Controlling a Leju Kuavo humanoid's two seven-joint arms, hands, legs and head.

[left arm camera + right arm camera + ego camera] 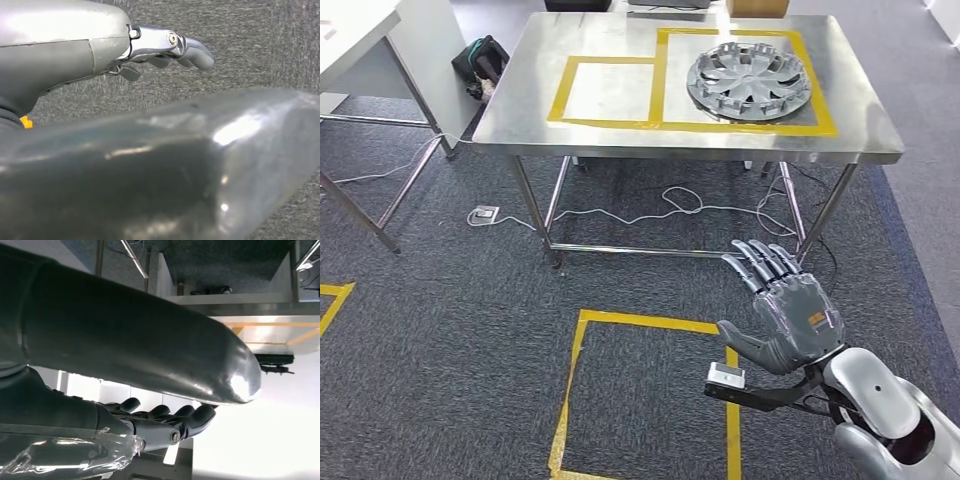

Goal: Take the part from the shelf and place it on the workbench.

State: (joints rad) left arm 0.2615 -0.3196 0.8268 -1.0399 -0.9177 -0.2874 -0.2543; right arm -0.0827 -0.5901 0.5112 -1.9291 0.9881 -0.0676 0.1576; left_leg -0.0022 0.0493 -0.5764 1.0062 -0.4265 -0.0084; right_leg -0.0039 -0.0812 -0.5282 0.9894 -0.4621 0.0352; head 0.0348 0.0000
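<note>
Head view: we see a steel bench [546, 110] w/ two rectangles of yellow tape [657, 75] on its top. The part [749, 82], a grey wheel-cover-like disc w/ spokes, lies flat inside the larger, right-hand rectangle, toward its far right area, apart from both robot hands. The smaller rectangle to its left frames bare metal.

The right robot hand [784, 310] hangs over the dark carpet [433, 330] in front of the bench, below the bench's right legs; we see fingers [765, 260] extended and slightly apart, thumb out to the side, nothing held, i.e. wide. In the right wrist view the same robot hand [166, 422] shows dark fingers stretched in a row, w/ the bench edge and tape beyond.

The left robot hand [170, 47] appears in the left wrist view over carpet; its fingers run roughly straight out w/ nothing in them, so we read it as wide and not holding.

On the floor: a yellow tape square [652, 390] just left of the right robot hand, a white cable [622, 212] running under the bench, and a small socket box [484, 214] near the bench's left legs. A second table [358, 40] stands at far left; a dark bag [480, 62] sits between it and the bench.
</note>
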